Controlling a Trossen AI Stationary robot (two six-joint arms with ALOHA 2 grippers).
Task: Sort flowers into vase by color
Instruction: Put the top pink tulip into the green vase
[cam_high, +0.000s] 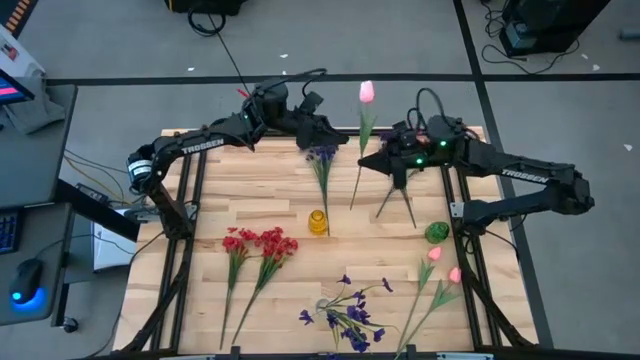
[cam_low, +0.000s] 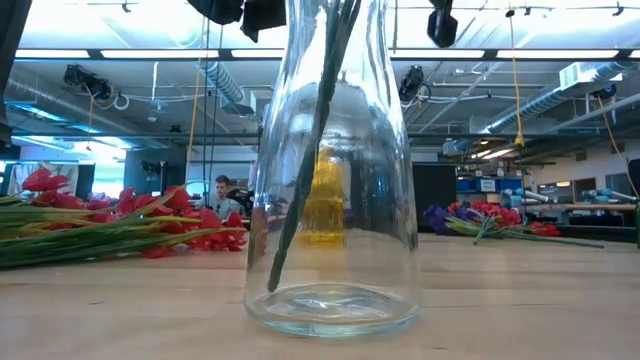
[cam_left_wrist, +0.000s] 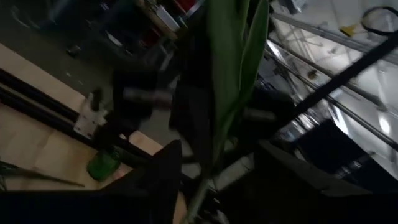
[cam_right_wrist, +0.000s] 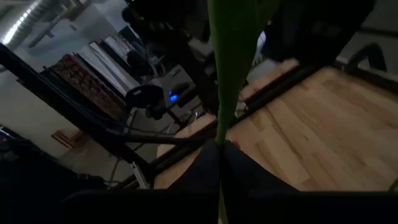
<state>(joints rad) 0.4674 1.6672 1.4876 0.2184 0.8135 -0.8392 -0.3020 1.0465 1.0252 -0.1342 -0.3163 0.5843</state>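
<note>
High view showed the pink tulip-like bud on a long green stem (cam_high: 366, 93) upright at the table's far edge, right gripper (cam_high: 385, 160) clenched on it; left gripper (cam_high: 330, 138) stood released beside it (best kept vertical over the clear glass vase (cam_low: 331, 200)).

Wooden table (cam_high: 280, 200) with red flowers (cam_high: 258, 243), purple flowers (cam_high: 350, 312), pink buds (cam_high: 443, 265), yellow vase (cam_high: 318, 222).

Grey carpet (cam_high: 300, 40) surrounds the light butcher-block table (cam_high: 280, 190), crossed by dark seams and loose black cables (cam_high: 215, 25); a desk with a keyboard and mouse (cam_high: 28, 275) stands to one side. Beyond the tabletop lies an open workshop — bright ceiling strip lights (cam_low: 120, 40), exposed ducts (cam_low: 215, 80), cluttered benches; a person (cam_low: 222, 192) sits far back.
</note>
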